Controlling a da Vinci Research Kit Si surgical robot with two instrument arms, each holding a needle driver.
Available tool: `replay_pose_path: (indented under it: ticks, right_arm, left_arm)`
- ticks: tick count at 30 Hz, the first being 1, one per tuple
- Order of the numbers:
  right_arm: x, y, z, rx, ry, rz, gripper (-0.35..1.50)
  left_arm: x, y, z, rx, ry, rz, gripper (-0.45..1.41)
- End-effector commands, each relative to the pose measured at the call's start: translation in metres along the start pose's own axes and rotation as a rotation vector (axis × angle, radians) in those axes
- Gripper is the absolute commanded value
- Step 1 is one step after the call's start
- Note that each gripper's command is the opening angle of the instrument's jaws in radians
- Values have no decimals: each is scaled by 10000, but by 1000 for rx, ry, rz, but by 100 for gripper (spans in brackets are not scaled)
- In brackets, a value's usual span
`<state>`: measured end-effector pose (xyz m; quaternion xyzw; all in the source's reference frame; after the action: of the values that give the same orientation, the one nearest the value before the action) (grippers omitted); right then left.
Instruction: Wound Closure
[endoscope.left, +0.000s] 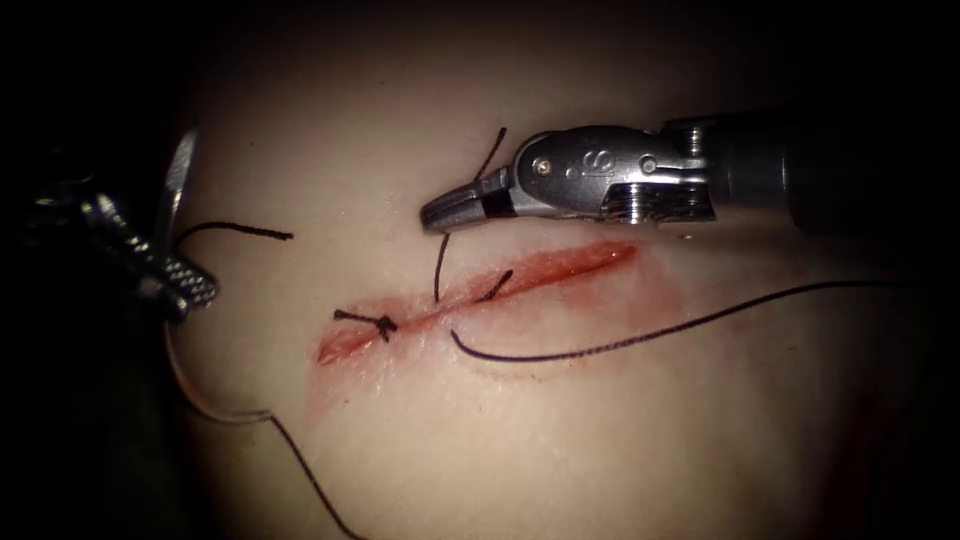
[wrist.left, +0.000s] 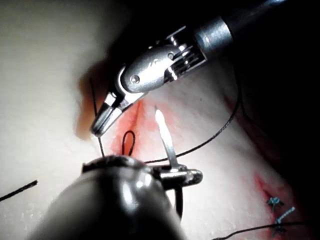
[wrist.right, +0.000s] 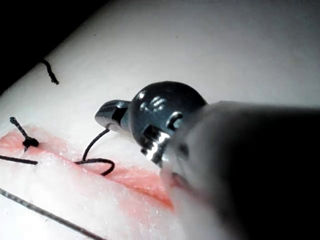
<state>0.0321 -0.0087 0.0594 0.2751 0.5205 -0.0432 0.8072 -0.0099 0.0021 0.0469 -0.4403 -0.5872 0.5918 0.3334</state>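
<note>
Judging from how things lie, the closure is only partly done. One finished knot (endoscope.left: 381, 323) sits on the cut (endoscope.left: 480, 291) towards its left end, its short cut ends sticking out. A second stitch is begun but not tied: thread (endoscope.left: 441, 268) rises from the cut's middle to the right tool (endoscope.left: 440, 214), and a small loop (endoscope.left: 496, 287) lies just to the right of that point. The right-hand stretch of the cut is still open and red, with no stitch in it.

The right tool hovers above the cut's far edge. Its jaws look closed on the thread, a short tail (endoscope.left: 493, 150) running up past them. The right wrist view shows the same strand climbing from the wound to that tool (wrist.right: 107, 116).

The left tool (endoscope.left: 185, 285) sits well off to the left of the cut, holding the curved needle (endoscope.left: 176, 185). The grip looks to be around mid-curve, with one limb rising above the jaws and the other sweeping below towards the swaged thread. The needle is clear of the tissue (endoscope.left: 560, 430). In the left wrist view its bright tip (wrist.left: 161, 120) points up from the left tool's clamped jaws (wrist.left: 186, 176).

A long strand (endoscope.left: 640, 335) trails across the tissue on the near side of the cut, off to the right. A loose cut piece (endoscope.left: 240, 229) lies near the left tool.

Still to do, as I judge it: tying this second stitch and closing the right portion.
</note>
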Motion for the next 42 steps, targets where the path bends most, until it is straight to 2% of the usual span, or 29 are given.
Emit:
replay_pose_path:
  ticks: [1, 2, 3, 5, 6, 8, 10, 13, 17, 18, 20, 21, 22, 23, 24, 26, 27, 32, 39, 40, 41, 42]
  right_arm:
    - [-4, -7, -9, 17, 0, 6, -35]
    - [-4, -12, -15, 28, 2, 10, -28]
    - [-3, -16, -22, 39, 5, 20, -10]
    - [5, -27, -38, 56, 14, 23, -18]
    - [10, -31, -44, 63, 16, 26, -11]
    - [23, -40, -57, 78, 30, 32, -35]
    - [32, -49, -64, 89, 37, 35, -35]
    - [41, -61, -61, 104, 42, -5, -32]
    - [47, -74, -38, 109, 54, -149, -16]
    - [48, -75, -31, 108, 63, -175, 4]
    - [51, -76, -17, 104, 96, -208, 31]
    - [52, -76, -11, 102, 109, -215, 32]
    - [53, -76, -6, 100, 120, -222, 46]
    - [53, -75, 0, 97, 127, -234, 51]
    - [53, -75, 3, 96, 125, -235, 66]
    - [53, -72, 12, 91, 121, -237, 108]
    - [52, -71, 14, 89, 120, -238, 113]
    - [49, -70, 20, 94, 117, -253, 94]
    - [46, -72, 30, 99, 103, -274, 81]
    - [44, -74, 32, 110, 102, -277, 71]
    - [43, -75, 34, 126, 103, -280, 31]
    - [43, -76, 35, 150, 105, -289, -20]
  left_arm:
    - [0, -5, 5, -1, 0, 0, -45]
    - [0, -5, 5, -1, -1, 0, -45]
    - [0, -5, 5, -1, -1, 0, -45]
    - [0, -5, 5, -2, -1, -1, -45]
    - [0, -5, 5, -2, -1, -1, -45]
    - [0, -5, 5, -2, -1, 0, -45]
    - [0, -5, 5, -2, -2, 0, -45]
    - [1, -5, 5, -2, -2, 0, -45]
    - [0, -5, 5, -2, -2, 0, -45]
    - [0, -4, 5, -3, -2, 0, -45]
    - [0, -4, 6, -3, -3, 0, -45]
    - [0, -4, 6, -3, -3, 0, -45]
    - [0, -4, 6, -3, -3, 0, -45]
    - [0, -4, 6, -3, -3, 0, -45]
    - [0, -4, 6, -3, -3, 0, -45]
    - [0, -4, 6, -3, -4, 0, -45]
    - [0, -4, 6, -4, -4, 0, -45]
    - [0, -4, 7, -4, -4, 0, -45]
    - [0, -4, 7, -5, -5, 0, -45]
    - [0, -3, 7, -5, -6, 0, -45]
    - [0, -3, 7, -5, -6, 0, -45]
    - [0, -3, 7, -5, -6, 0, -45]
